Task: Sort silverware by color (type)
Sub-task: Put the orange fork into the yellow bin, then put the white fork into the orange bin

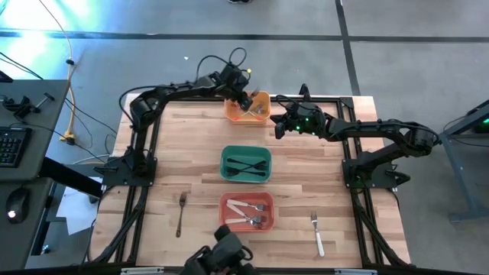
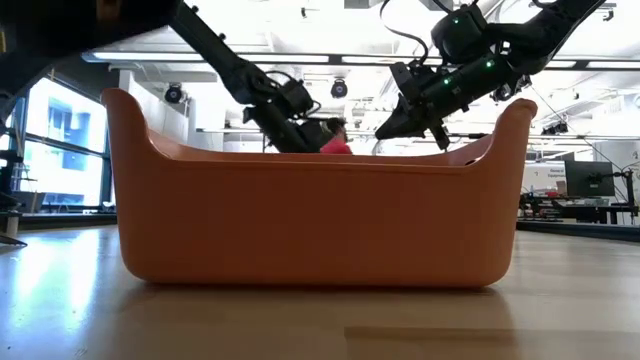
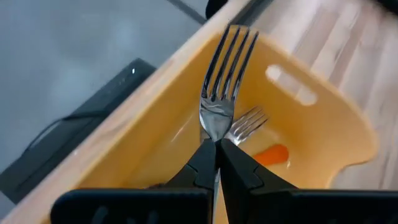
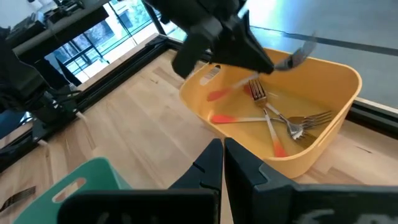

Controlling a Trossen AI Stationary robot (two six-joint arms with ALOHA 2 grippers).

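My left gripper (image 1: 247,102) is over the orange bin (image 1: 249,114) at the table's far middle, shut on a metal-headed fork (image 3: 224,74). Several forks with red-orange handles (image 4: 273,127) lie in that bin. My right gripper (image 4: 222,154) is shut and empty above the table, just right of the orange bin (image 4: 311,149). The green bin (image 1: 225,163) holds black forks. The red bin (image 1: 225,211) holds white-handled forks. A dark fork (image 1: 181,214) lies on the near left of the table, and a white-handled fork (image 1: 317,233) on the near right. My left gripper pinches the fork between its two fingers at the neck (image 3: 216,135), just behind the metal head. The tines (image 3: 231,46) point away past the fingertips. The fork is lifted clear, above the inside of the orange bin (image 3: 311,143).
The three bins stand in a row down the table's middle, and the red one (image 2: 320,200) fills the low view. Bare wood lies to the left and right of the bins. Black frame rails (image 1: 145,153) run along both sides of the table.
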